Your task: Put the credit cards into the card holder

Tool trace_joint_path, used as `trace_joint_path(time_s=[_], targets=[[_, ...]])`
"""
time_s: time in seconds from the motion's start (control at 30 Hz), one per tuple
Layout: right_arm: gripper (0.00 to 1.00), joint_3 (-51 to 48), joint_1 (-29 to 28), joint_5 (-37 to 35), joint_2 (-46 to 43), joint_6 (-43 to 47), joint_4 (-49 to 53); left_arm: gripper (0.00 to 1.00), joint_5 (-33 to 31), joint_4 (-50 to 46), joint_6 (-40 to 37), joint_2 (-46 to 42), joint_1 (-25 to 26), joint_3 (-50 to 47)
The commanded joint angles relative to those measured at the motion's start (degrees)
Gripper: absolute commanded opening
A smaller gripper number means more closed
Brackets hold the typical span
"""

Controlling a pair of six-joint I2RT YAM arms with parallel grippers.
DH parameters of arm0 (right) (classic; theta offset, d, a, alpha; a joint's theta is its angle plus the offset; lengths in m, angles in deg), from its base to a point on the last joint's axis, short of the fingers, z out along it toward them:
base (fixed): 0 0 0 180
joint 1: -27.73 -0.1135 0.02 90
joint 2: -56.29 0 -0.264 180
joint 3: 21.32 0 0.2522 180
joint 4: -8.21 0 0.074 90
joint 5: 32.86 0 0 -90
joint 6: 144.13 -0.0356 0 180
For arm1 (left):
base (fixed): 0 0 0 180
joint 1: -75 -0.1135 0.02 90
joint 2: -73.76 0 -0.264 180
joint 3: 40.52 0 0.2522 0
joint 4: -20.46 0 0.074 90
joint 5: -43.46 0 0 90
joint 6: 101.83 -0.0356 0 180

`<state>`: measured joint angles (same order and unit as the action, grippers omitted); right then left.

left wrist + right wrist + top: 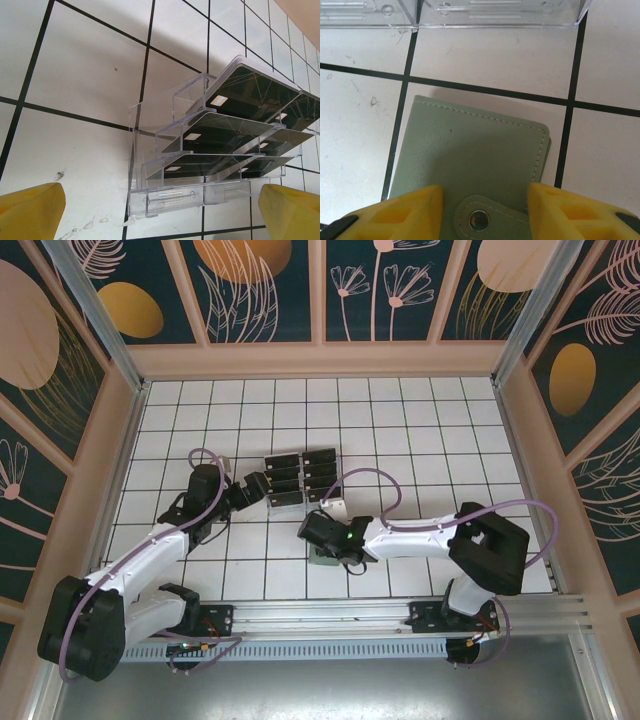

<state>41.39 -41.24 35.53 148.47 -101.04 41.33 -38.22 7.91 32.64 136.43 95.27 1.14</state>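
Note:
Several black credit cards [240, 95] lie in tiers in a clear plastic slotted rack [170, 195] at the table's middle, cards [300, 472]. My left gripper [161, 212] is open wide at the rack's near-left end [258, 490], touching nothing, its yellow fingertips [32, 210] low in the left wrist view. The sage-green card holder [470, 150] lies flat and closed just in front of the rack [322, 558]. My right gripper [485, 210] hovers low over it [318, 532], open about halfway, with the snap tab between its fingers [405, 212].
The tiled white table [420, 440] is walled on the back and both sides. The rack's front lip [495, 10] lies about half a tile beyond the card holder. Both arms reach in from the near rail [400, 615], and purple cables loop above them.

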Motion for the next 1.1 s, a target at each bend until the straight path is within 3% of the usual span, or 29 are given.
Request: trace_joint_path(time_s=[0.0,0.33,0.7,0.8,1.0,1.07], targets=[[0.48,0.0,-0.9,-2.5,-2.4,-1.4,2.4,0.99,-0.3,-1.0,-1.4,-0.1,0.3,1.8],[0.45,-1.1,-1.4,-2.7,-3.5,-3.0,3.1,0.99,-0.1,-0.2,-1.5,0.8,0.3,1.7],[0.35,-3.7,-1.1,-2.4,-2.8,-3.7,2.2,0.99,0.8,0.1,-3.0,3.7,0.3,4.4],[0.28,-3.6,-1.0,-2.1,-2.2,-3.7,2.0,0.99,0.9,-0.3,-3.4,3.9,0.3,5.0],[0.01,-3.6,-0.7,-0.5,-2.0,-1.7,0.4,0.99,1.3,-0.5,-3.0,1.8,0.3,3.4],[0.00,-3.8,-0.6,0.4,-2.4,-0.6,-0.7,0.99,1.8,-1.2,-3.3,0.4,0.5,2.6]])
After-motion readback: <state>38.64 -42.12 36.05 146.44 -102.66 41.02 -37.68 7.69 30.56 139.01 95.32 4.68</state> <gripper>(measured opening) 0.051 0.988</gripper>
